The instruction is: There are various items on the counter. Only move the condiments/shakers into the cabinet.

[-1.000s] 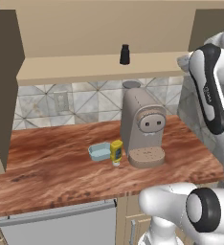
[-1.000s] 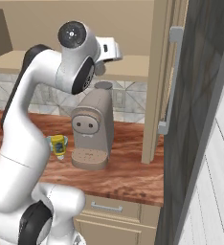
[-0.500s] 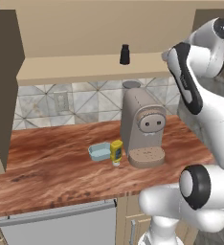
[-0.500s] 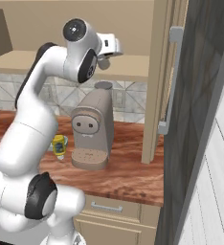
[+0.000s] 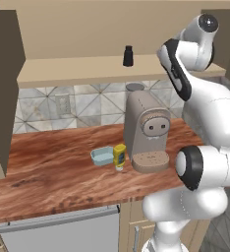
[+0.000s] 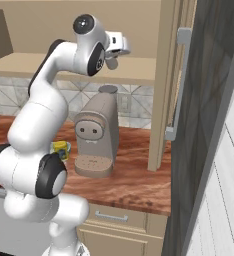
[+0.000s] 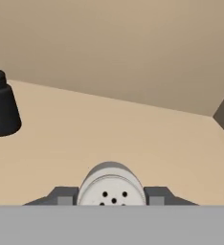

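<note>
Grey shaker in my grip
My gripper (image 7: 111, 201) clamps the grey shaker (image 7: 111, 187) over the shelf (image 7: 147, 143); black shaker (image 7: 1, 103) at ten o'clock.

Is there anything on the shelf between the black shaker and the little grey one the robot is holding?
Nothing. In the hand view, bare tan shelf board stretches between the black shaker and the grey-white shaker clamped in the end effector.

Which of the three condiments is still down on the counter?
The yellow squeeze bottle, standing beside the light-blue dish. The black shaker already stands on the cabinet shelf, and the grey-white shaker sits between the end effector's fingers over that shelf.
</note>
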Motion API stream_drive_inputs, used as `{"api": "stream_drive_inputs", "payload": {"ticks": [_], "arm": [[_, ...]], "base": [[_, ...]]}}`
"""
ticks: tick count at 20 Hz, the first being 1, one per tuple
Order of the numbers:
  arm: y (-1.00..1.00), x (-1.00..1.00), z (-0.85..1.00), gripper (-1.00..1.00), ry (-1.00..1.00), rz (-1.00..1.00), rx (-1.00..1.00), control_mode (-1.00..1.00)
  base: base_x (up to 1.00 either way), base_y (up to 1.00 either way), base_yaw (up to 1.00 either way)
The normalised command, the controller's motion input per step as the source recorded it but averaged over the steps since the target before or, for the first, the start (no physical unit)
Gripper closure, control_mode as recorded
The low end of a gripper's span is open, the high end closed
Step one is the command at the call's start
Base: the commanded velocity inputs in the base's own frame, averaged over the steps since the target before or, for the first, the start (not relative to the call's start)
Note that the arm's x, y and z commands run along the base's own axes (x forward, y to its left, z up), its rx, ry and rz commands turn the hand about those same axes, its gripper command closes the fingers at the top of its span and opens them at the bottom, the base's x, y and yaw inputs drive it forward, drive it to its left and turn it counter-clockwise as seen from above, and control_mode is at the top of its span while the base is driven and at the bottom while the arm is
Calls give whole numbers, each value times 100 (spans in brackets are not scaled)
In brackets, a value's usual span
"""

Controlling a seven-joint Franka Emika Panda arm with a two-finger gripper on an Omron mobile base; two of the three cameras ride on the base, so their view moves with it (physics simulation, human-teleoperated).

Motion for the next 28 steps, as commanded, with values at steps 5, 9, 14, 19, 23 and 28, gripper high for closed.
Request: {"api": "stream_drive_inputs", "payload": {"ticks": [5,9,14,19,23,28], "arm": [[-2,24,-12,100,5,0,1,-100],[-4,17,-20,100,1,0,0,-100],[-8,3,-36,100,0,0,0,-100],[-1,11,-15,100,0,0,0,-100],[0,33,0,100,0,0,0,-100],[0,46,-1,100,0,0,0,-100]], "base": [[0,0,0],[0,0,0],[0,0,0],[0,0,0],[0,0,0],[0,0,0]]}}
